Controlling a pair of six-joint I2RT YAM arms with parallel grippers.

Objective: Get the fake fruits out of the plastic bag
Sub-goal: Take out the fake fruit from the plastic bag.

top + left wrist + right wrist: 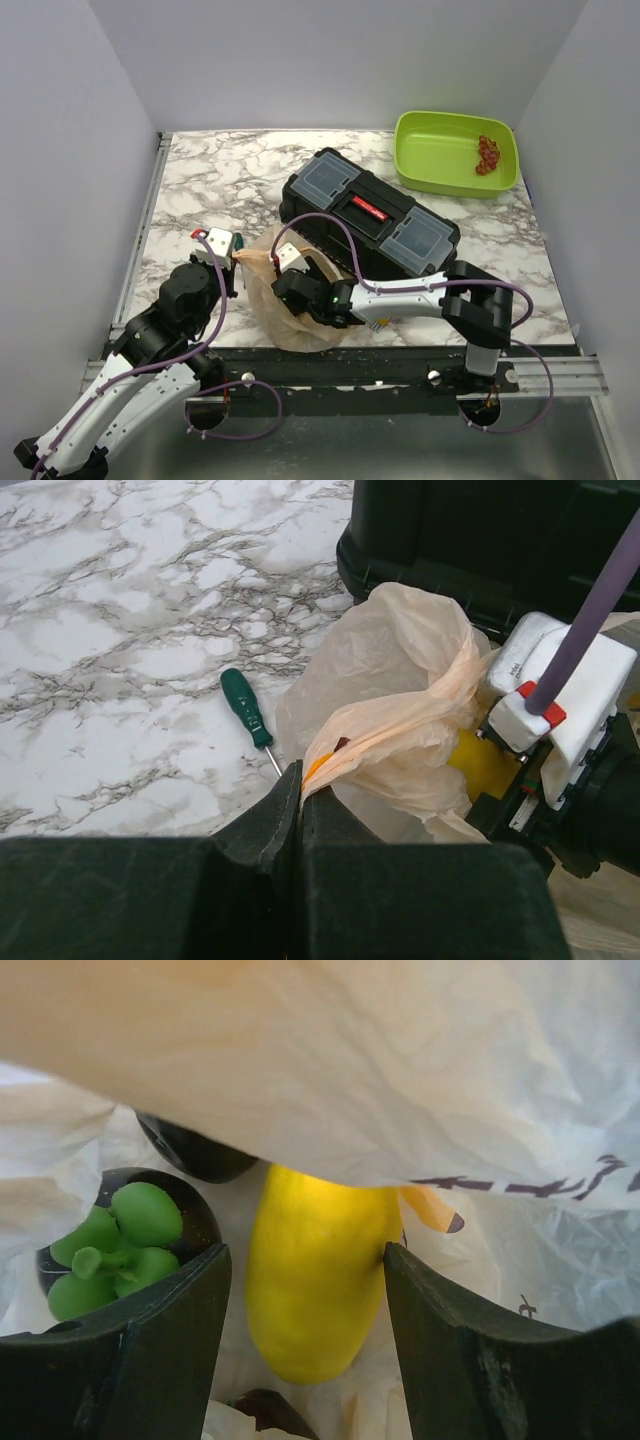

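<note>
yellow lemon (315, 1300), dark mangosteen (190, 1150) inside tan bag (350, 1060).

No text, number or brand can be read in full in any view. A red label (366, 209) is seen on the lid of the black toolbox (425, 240). A line of white lettering is carried on it, too small to be made out. A row of dark, brush-like characters (520, 1182) is printed on the plastic bag (300, 1060), but no single letter can be identified. A smaller dark mark (527, 1308) is printed lower on the same film. Small dark lettering is borne on the white block (515, 665) on the right arm, blurred beyond reading.
</note>
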